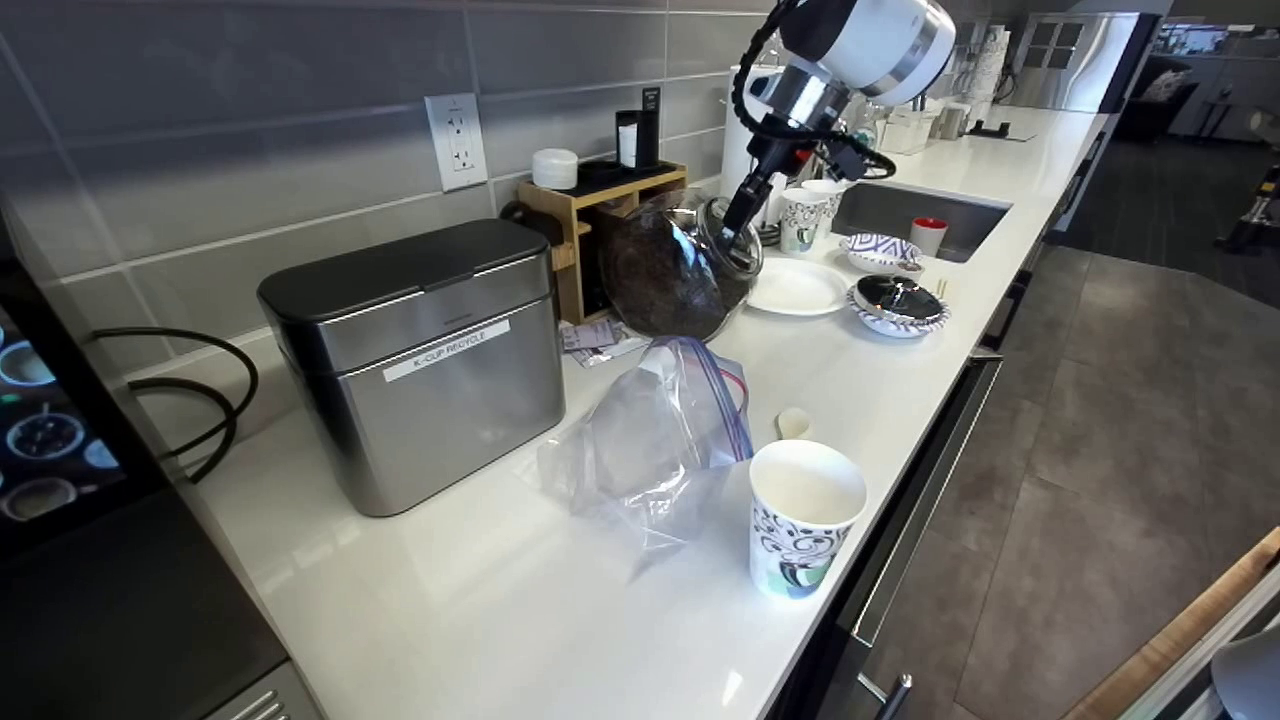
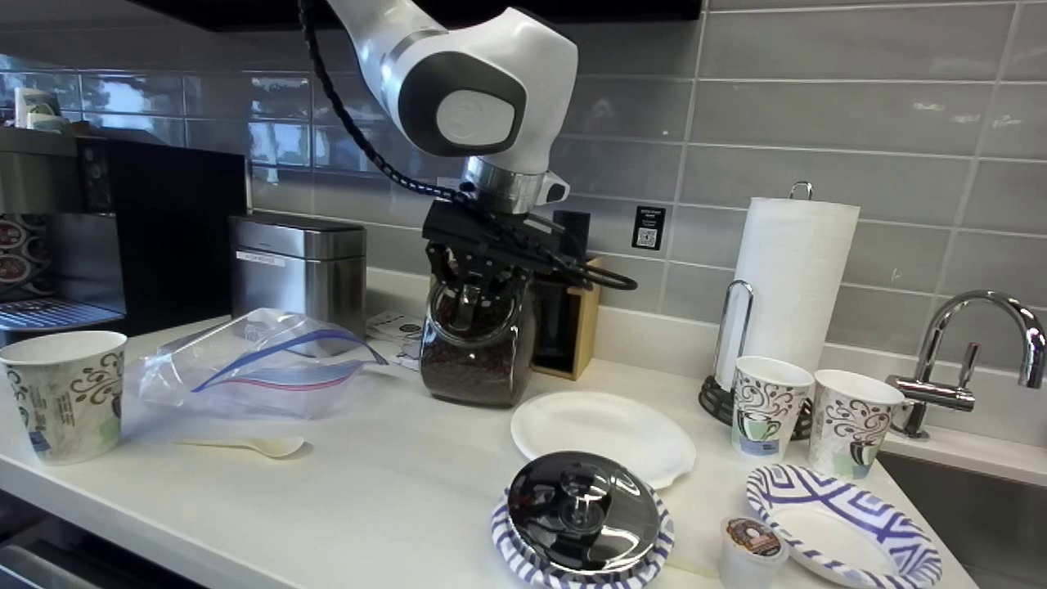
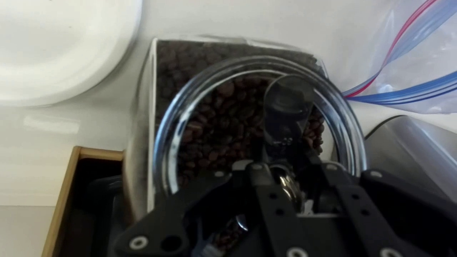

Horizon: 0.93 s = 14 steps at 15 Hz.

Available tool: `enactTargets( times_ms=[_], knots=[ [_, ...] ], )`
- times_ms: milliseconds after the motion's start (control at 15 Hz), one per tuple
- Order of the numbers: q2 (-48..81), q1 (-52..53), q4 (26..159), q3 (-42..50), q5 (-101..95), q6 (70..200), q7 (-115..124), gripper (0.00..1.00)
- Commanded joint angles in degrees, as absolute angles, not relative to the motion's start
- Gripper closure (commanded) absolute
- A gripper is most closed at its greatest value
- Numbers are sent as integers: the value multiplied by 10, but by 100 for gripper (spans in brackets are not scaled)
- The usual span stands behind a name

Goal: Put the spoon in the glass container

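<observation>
Coffee beans (image 3: pixel 221 125) inside the glass container (image 2: pixel 474 372)

On the white table (image 1: pixel 480 620), a clear plastic zip bag (image 1: pixel 655 430) lies near a silver-and-black metal bin (image 1: pixel 450 400), and a rounded white plate (image 2: pixel 609 429) lies near a white paper-towel roll (image 2: pixel 793 286) upright on a black wire base (image 2: pixel 713 402).

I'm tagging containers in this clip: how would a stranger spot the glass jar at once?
In an exterior view, find the white counter below the tiled wall. Between the steel bin and the wooden organizer stands the glass jar. Unlike either, it is see-through, showing dark beans inside.
</observation>
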<state>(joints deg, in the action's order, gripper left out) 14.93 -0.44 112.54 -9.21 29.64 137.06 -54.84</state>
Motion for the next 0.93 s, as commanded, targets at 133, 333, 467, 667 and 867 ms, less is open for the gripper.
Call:
enactTargets(
  times_ms=[133, 333, 467, 667, 867],
  knots=[
    [184, -1, 1120, -113, 320, 1398, -514, 94],
    [181, -2, 1122, -114, 321, 1407, -506, 94],
    [176, -2, 1128, -115, 326, 1423, -502, 94],
    [174, 1, 1138, -118, 335, 1466, -495, 94],
    [171, 1, 1147, -123, 339, 1493, -490, 94]
  ],
)
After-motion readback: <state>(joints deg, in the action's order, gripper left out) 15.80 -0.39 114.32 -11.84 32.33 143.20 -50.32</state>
